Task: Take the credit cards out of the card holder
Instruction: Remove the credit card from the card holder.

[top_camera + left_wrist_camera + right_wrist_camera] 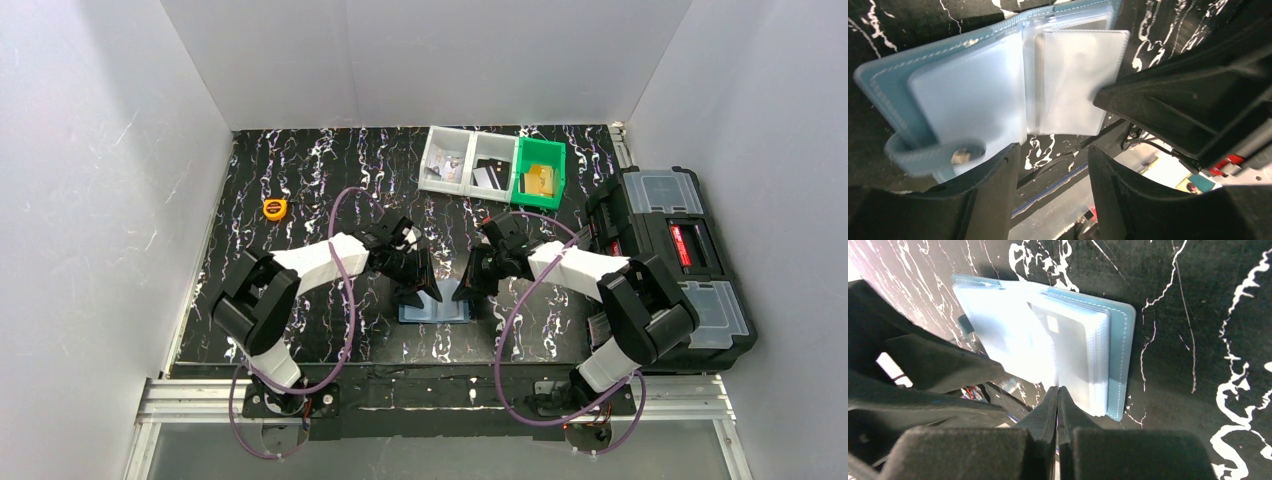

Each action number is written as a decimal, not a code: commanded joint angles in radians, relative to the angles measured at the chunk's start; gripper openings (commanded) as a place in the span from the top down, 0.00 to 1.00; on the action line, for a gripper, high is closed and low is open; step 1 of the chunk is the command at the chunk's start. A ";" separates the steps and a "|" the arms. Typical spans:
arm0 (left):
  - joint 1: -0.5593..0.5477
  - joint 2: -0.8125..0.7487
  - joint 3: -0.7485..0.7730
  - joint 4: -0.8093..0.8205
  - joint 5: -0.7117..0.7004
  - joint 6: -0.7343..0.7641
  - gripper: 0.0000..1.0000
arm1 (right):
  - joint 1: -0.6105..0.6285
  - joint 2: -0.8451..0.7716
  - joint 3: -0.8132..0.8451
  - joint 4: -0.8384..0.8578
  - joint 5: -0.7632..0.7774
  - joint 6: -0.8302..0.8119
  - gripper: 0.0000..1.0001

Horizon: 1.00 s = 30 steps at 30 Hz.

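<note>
Pinching end, right gripper [1058,392]: fingertips pressed together at the free edge of a raised clear sleeve. Whether a sleeve or card edge is caught between them cannot be told.
Left gripper [1054,150]: jaws spread with nothing between them, poised above the card holder, beside the snap strap [933,155].
Card holder: lies open and flat on the black marbled table [300,180], beneath the two grippers, clear sleeves uppermost.
Step in hand: probably working a card out of a sleeve. It would go best with the left gripper pressing the cover flat while the right draws low and straight, so the card holder neither lifts nor folds.
Edges: the table's front edge is on the card holder's near side, so pulling that way has the least margin.
Open room: bare table behind and to the left of the card holder. The bins [490,162] stand well beyond it, and the toolbox [670,250] is well off to its right.
</note>
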 commanded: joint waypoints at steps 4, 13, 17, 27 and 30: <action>0.010 -0.127 0.084 -0.208 -0.136 0.107 0.50 | 0.005 -0.096 0.049 -0.098 0.031 -0.076 0.99; 0.014 -0.121 0.105 -0.273 -0.202 0.153 0.53 | 0.005 -0.112 0.121 -0.191 0.036 -0.132 0.99; 0.017 -0.116 0.102 -0.275 -0.202 0.162 0.54 | 0.014 -0.061 0.137 -0.161 0.008 -0.111 0.99; 0.023 -0.120 0.101 -0.280 -0.187 0.177 0.57 | 0.060 0.096 0.192 -0.074 -0.016 -0.046 0.99; 0.027 -0.122 0.103 -0.282 -0.187 0.181 0.56 | 0.071 0.133 0.212 -0.060 -0.013 -0.025 0.99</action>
